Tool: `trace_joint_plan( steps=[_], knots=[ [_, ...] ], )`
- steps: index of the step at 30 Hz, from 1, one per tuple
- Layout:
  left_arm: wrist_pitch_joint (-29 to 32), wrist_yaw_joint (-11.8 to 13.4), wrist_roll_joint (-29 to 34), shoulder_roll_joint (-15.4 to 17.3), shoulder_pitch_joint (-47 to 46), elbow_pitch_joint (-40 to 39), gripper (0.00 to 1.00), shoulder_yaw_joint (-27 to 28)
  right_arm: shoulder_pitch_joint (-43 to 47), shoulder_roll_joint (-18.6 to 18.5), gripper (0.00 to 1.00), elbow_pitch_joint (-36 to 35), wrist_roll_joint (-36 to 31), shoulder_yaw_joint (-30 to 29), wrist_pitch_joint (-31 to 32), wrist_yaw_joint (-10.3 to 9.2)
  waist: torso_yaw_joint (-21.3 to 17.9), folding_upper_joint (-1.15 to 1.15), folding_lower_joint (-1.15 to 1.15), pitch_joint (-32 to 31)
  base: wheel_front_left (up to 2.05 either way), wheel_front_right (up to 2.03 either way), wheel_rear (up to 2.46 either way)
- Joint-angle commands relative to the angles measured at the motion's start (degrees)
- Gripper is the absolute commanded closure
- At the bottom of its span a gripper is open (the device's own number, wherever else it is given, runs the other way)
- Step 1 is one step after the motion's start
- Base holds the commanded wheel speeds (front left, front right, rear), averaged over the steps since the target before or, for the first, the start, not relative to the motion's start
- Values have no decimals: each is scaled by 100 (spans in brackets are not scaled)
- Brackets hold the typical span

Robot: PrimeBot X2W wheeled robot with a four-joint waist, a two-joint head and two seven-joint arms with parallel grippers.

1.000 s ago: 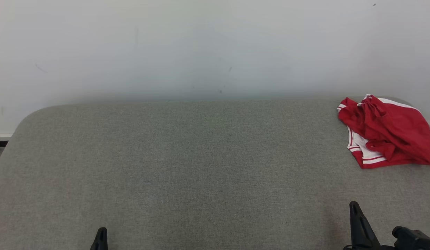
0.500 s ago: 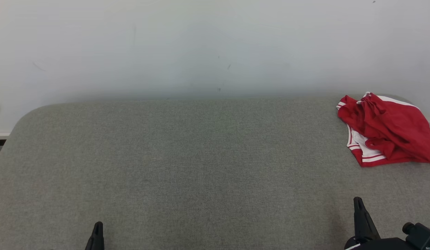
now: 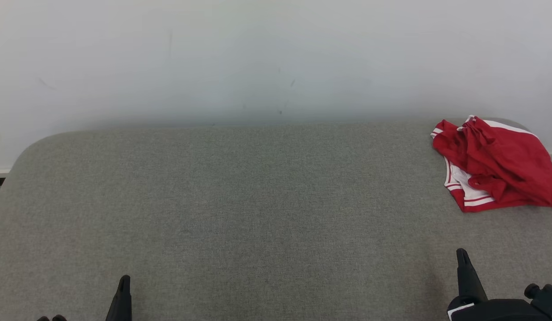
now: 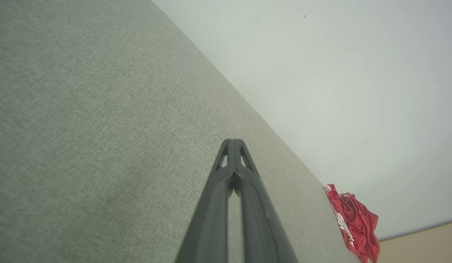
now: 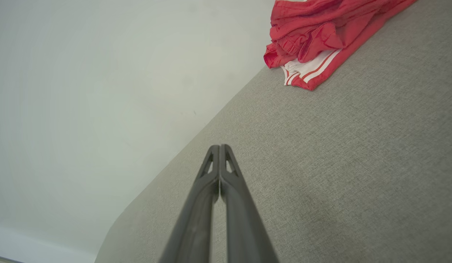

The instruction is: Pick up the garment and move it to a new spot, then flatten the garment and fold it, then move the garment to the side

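Garment (image 3: 499,165): a red piece with white trim, lying in a crumpled heap at the far right corner of the grey pad (image 3: 258,200), close to the wall (image 3: 258,53). In the head view its long axis runs on a slant, from the far edge by the wall down toward the near right. A white panel with thin red stripes and a red hem shows at its near left corner, and that corner points toward the robot. The bunched red folds lie on top and toward the far side.

The heap is too folded over itself to tell which end is which, or what kind of garment it is. Its right end is cut off by the edge of the head view. In the right wrist view the garment (image 5: 321,33) sits at the top, and the upper edge cuts it off, with the striped corner turned toward the fingers. In the left wrist view the garment (image 4: 355,223) is small and far off at the lower right, and its lowest part runs out of the picture.

Left gripper (image 3: 123,285) shows as a dark tip at the lower left, well apart from the garment. Its fingers are pressed together at the tips, with nothing between them. Right gripper (image 3: 462,256) stands at the lower right, on the near side of the garment and apart from it. Its fingers also meet tip to tip and hold nothing. Both are low over bare pad; neither touches it.
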Motion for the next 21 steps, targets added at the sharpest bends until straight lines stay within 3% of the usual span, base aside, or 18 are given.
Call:
trace_joint_plan(
  steps=[1, 21],
  knots=[
    [75, -15, -278, 9, -164, -85, 100, 48, -144, 2, 100, -89, 289, -40, 73, -5, -5, 0, -1, 9, 0, 0, 0],
    [403, -30, -1479, -15, -339, -84, 100, 132, -269, 27, 100, -105, 1533, -132, 406, -7, -36, 0, -1, 71, 0, 0, 0]
  ],
)
